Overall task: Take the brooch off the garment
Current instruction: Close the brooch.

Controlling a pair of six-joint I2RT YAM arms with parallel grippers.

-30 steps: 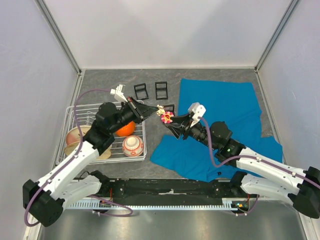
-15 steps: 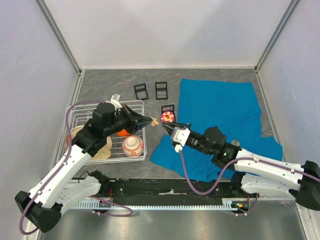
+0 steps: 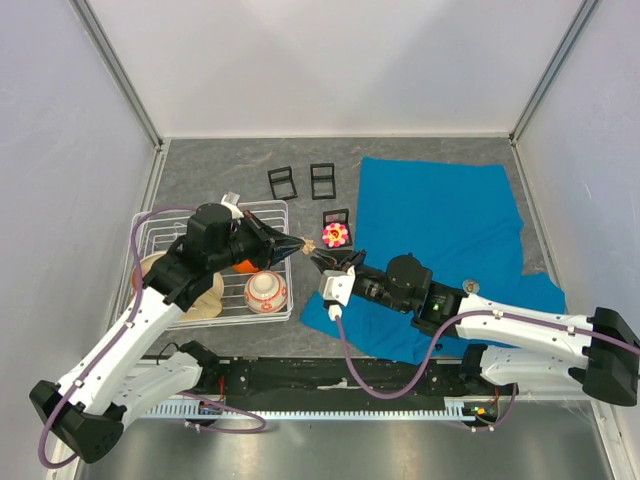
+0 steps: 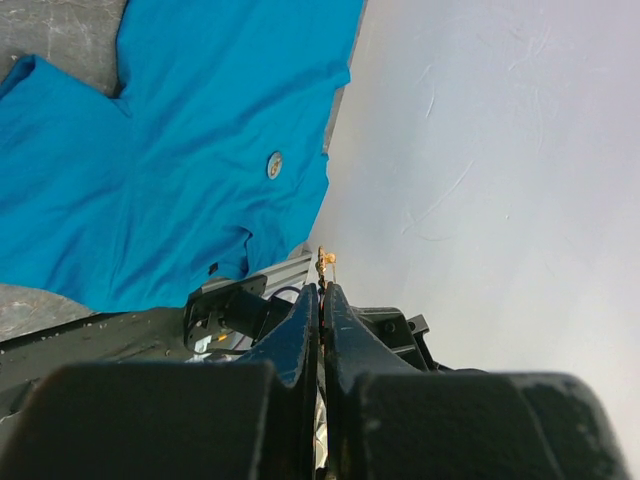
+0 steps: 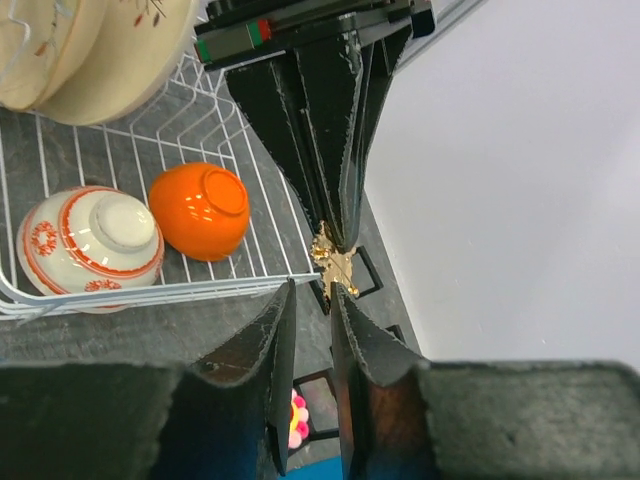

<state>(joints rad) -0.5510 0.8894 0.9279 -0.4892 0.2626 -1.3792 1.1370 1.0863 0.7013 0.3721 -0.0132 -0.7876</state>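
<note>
Left fingers (image 4: 321, 292) clamp a gold piece (image 4: 324, 262); my right fingers (image 5: 312, 295), just narrowed but empty, now sit beside it; flower brooch (image 3: 335, 234) lies off garment (image 3: 440, 215), seemingly removed.

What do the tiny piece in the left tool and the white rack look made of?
The gold piece pinched in the left tool: likely metal, shiny gold with bright glints. The rack: thin wire, apparently white-coated metal, smooth and glossy.

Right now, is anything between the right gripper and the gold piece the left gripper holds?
Nothing visible: the gold piece, pinched in the left gripper, sits just past the right gripper and its open fingertips, with clear air between.
</note>
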